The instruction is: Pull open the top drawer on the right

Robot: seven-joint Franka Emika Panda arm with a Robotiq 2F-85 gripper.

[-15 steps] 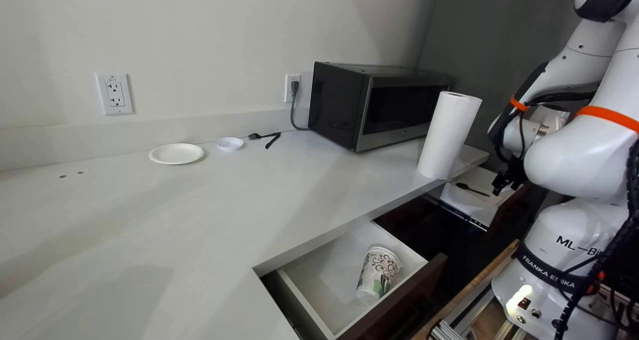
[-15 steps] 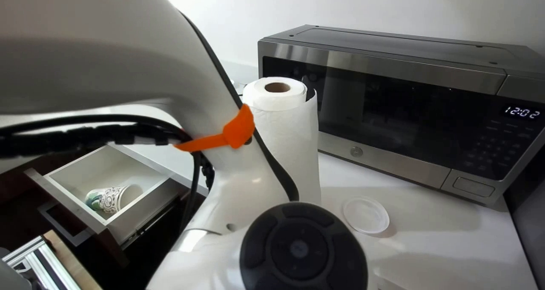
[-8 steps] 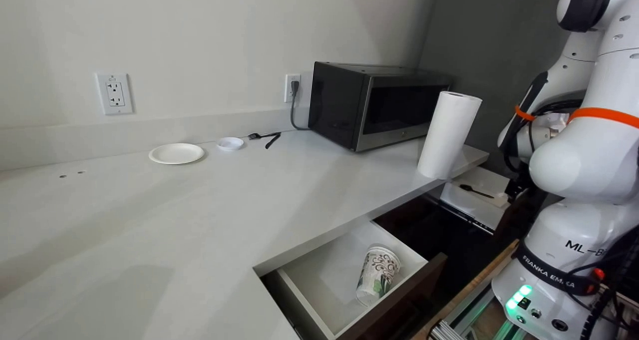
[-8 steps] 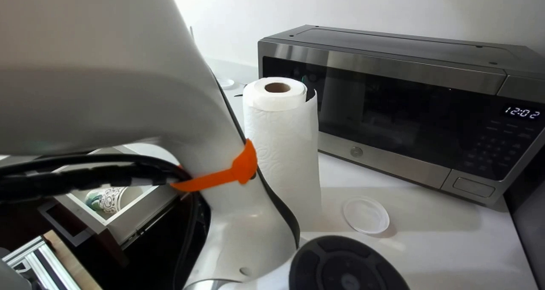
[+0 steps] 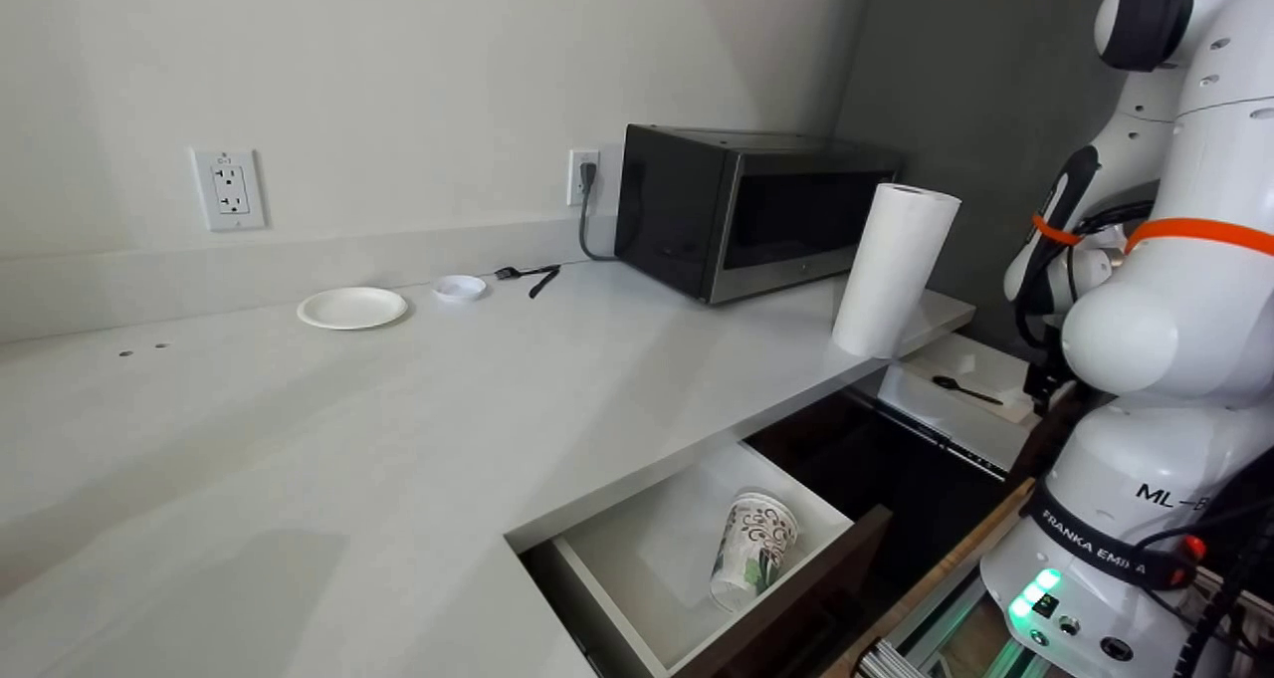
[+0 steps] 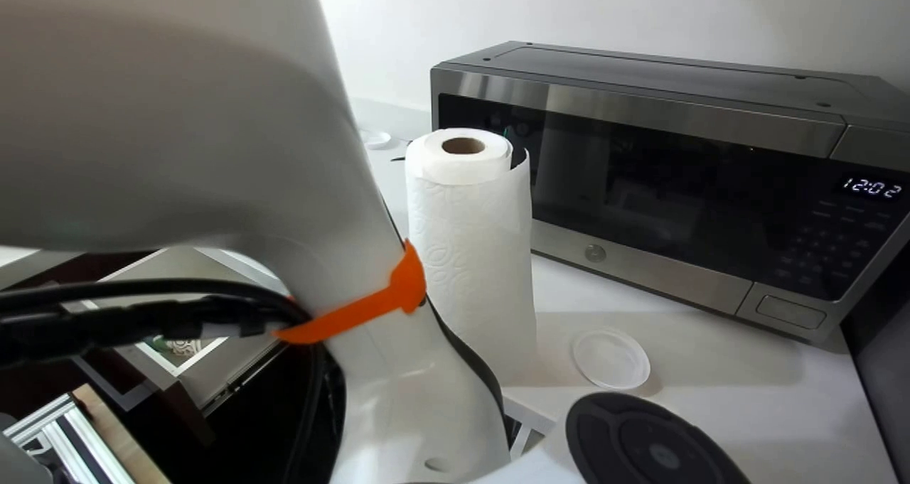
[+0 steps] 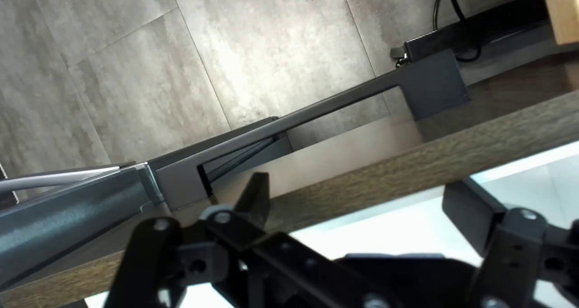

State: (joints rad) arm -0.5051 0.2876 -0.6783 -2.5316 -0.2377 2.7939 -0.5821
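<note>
One gripper [image 7: 362,190] — top drawer's [image 7: 384,179] front between its parted jaws.

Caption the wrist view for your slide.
Open tool at an open, brown-fronted drawer, with a handle and grey floor beyond.

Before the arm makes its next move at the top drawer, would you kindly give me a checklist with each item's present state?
1. Top drawer open: ok, a black spoon shows inside.
2. Top drawer fully extended: cannot tell.
3. Gripper open: ok, jaws apart.
4. Gripper clear of the drawer front: cannot tell, contact unclear.
5. Paper towel roll upright: ok.
6. Neighbouring drawer with patterned paper cup shut: not ok, open.
</note>
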